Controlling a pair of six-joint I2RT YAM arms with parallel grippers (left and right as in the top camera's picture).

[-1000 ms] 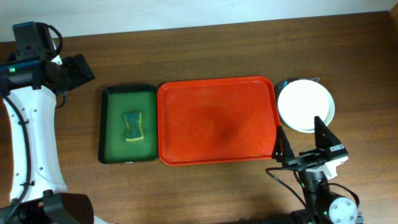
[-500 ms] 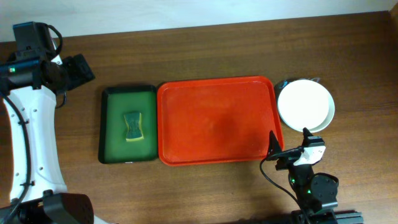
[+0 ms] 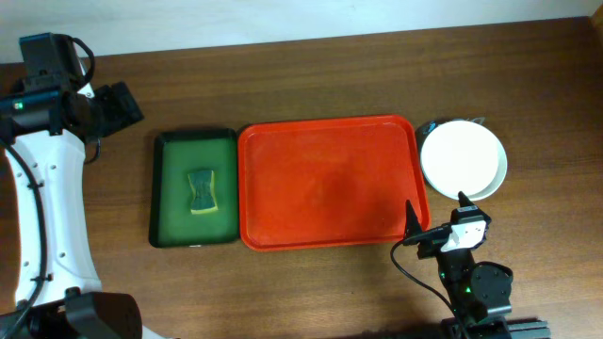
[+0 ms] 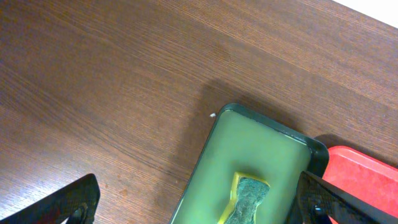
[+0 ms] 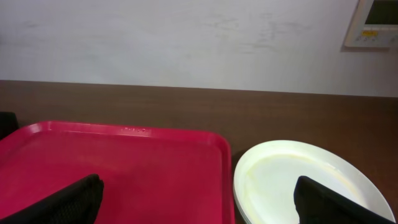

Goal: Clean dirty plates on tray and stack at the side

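The red tray lies in the middle of the table with nothing on it. Just off its right edge stand the plates in one stack, a cream-white one on top and pale rims showing beneath. My right gripper is open and empty, near the tray's front right corner and in front of the stack. In the right wrist view the tray and the plates lie ahead of its spread fingers. My left gripper is open and empty at the far left, above the table's back left part.
A dark green tray sits against the red tray's left side, with a yellow-green sponge in it. In the left wrist view the sponge lies in that tray, between the fingers. A small dark object peeks out behind the plates.
My right arm has drawn back from the plate stack toward the table's front edge, still open. The left arm, the trays and the plates have not moved.
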